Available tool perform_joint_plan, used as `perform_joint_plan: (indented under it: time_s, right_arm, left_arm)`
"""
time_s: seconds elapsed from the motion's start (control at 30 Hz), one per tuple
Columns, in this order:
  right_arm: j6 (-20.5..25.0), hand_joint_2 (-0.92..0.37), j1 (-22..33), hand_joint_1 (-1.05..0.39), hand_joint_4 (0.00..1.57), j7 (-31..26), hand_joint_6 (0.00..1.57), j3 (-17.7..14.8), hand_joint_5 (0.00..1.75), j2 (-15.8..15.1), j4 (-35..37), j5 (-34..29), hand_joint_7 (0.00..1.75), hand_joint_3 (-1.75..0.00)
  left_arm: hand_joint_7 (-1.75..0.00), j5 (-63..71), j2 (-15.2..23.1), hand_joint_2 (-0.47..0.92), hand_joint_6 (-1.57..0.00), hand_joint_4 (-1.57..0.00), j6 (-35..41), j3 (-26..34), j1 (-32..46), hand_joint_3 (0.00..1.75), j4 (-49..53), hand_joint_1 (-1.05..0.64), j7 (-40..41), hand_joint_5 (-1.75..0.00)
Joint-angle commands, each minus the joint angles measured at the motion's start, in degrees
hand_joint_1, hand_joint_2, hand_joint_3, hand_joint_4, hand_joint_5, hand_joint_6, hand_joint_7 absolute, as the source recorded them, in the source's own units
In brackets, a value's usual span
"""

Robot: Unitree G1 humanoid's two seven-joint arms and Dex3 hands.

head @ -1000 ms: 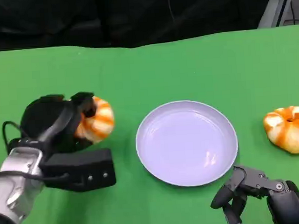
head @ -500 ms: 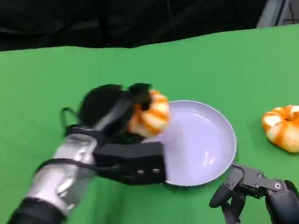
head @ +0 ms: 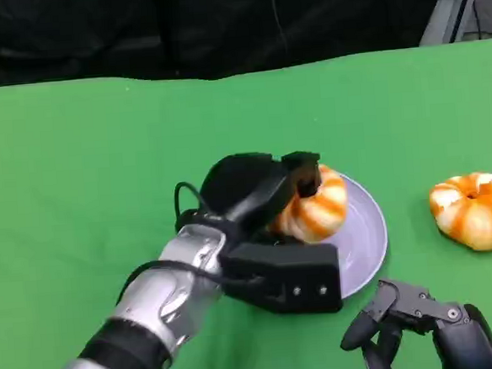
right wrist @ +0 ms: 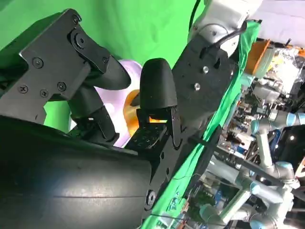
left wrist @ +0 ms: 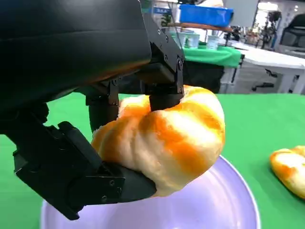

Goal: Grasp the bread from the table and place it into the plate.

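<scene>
Bread (head: 315,207) is gripped by the left robot hand (head: 268,191) above the plate (head: 364,235); right robot hand (head: 408,321) hangs empty, fingers apart.

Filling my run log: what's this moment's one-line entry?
left hand: holds bread over plate | right hand: idle | second bread: on table
</scene>
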Motion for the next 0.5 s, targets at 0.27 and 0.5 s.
perform_joint_plan:
  time_s: [0.27, 0.5]
  right_arm:
    - [0.12, -0.27, 0.29, -0.01, 0.84, -0.97, 0.85, 0.11, 1.66, -0.27, -0.74, -0.15, 1.27, -1.39]
    - [0.16, -0.27, 0.12, -0.02, 0.84, -1.03, 0.86, -0.13, 1.64, -0.45, -0.62, -0.23, 1.27, -1.39]
  left_arm:
    - [-0.12, -0.65, 0.28, 0.92, -0.47, -0.39, 5.67, -2.61, -3.10, 0.16, -0.42, -0.49, -15.45, -0.56]
    - [-0.03, -0.10, 1.84, 0.92, -0.11, 0.00, 6.88, -3.38, -3.06, 0.30, -2.72, -0.77, -19.98, -0.29]
